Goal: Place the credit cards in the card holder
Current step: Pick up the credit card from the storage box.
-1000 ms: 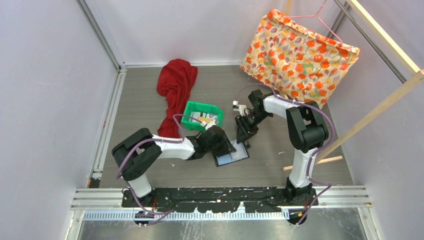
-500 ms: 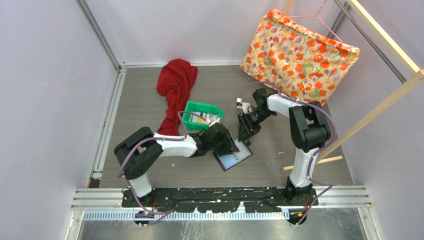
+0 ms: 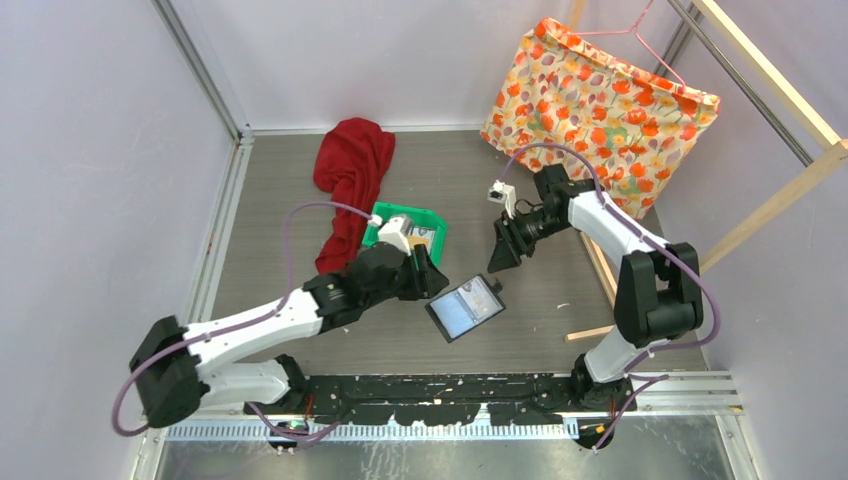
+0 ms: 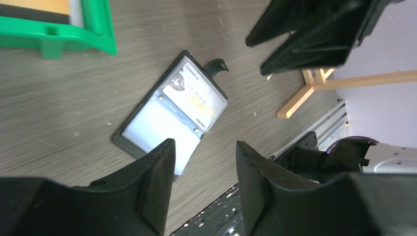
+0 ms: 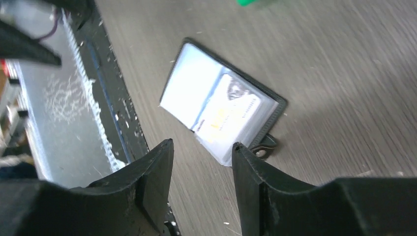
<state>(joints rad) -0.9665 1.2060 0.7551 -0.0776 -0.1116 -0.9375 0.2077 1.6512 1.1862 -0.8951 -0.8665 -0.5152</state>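
There's the holder (image 3: 465,309), one of them, lying spread open and flat on the table, just in front of the green bin (image 3: 425,212) and between the two arms. One card (image 4: 193,96) sits in its clear pocket on the side with the snap tab (image 4: 217,65); the other pocket looks pale and bare. The one bin holds more cards (image 3: 426,238): I see an orange one and a greyish one, but the left wrist covers part of the bin, so I can't count them.

The left gripper (image 4: 204,162) hangs by the holder's back-left edge, fingers parted, nothing between them. The right gripper (image 5: 202,147) is up above the tab end, also spread and empty. Neither touches the holder, and nothing lies across it.

Round about: one red cloth (image 3: 350,170) behind and left of the bin, touching its far corner, one flowered bag (image 3: 598,110) at the back right, and a wooden frame (image 3: 770,205) along the right side.
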